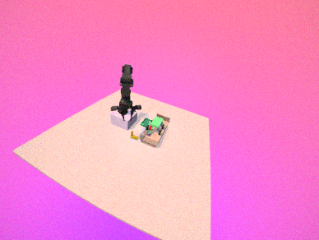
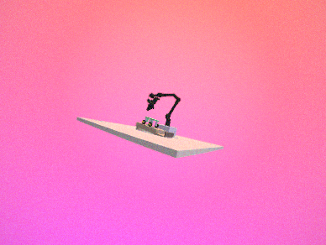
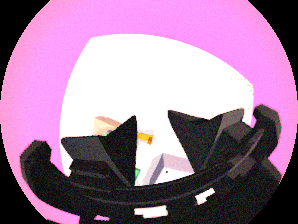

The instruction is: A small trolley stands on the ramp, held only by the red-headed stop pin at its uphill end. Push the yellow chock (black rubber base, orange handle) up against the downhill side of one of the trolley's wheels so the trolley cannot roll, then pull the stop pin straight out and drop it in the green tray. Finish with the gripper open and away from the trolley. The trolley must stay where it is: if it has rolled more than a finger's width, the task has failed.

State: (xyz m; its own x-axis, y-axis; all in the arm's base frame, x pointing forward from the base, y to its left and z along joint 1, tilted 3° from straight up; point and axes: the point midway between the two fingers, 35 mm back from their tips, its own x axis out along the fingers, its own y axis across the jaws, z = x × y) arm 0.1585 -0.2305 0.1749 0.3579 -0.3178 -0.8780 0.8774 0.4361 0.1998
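The yellow chock [image 1: 135, 137] [image 3: 143, 136] lies on the table, apart from the ramp [image 1: 151, 141] [image 3: 105, 125]. The trolley [image 1: 157, 122] [image 2: 152, 119] with its green top stands on the ramp. The red-headed stop pin [image 1: 150, 127] shows beside the trolley; its lower part is too small to tell. The green tray [image 1: 146, 122] [image 3: 137, 173] lies between the ramp and the arm's base, partly hidden by a finger in the wrist view. My gripper [image 1: 127, 117] [image 2: 148, 109] [image 3: 152, 116] is partly open and empty, pointing down, high above the table. The chock shows between its fingers in the wrist view, well below them.
The arm's pale base block [image 1: 123, 121] [image 2: 170, 130] [image 3: 172, 169] stands beside the tray. The ramp has a raised wall [image 1: 164, 117] at its far end. The table [image 1: 123, 164] [image 2: 189, 144] carries all of these.
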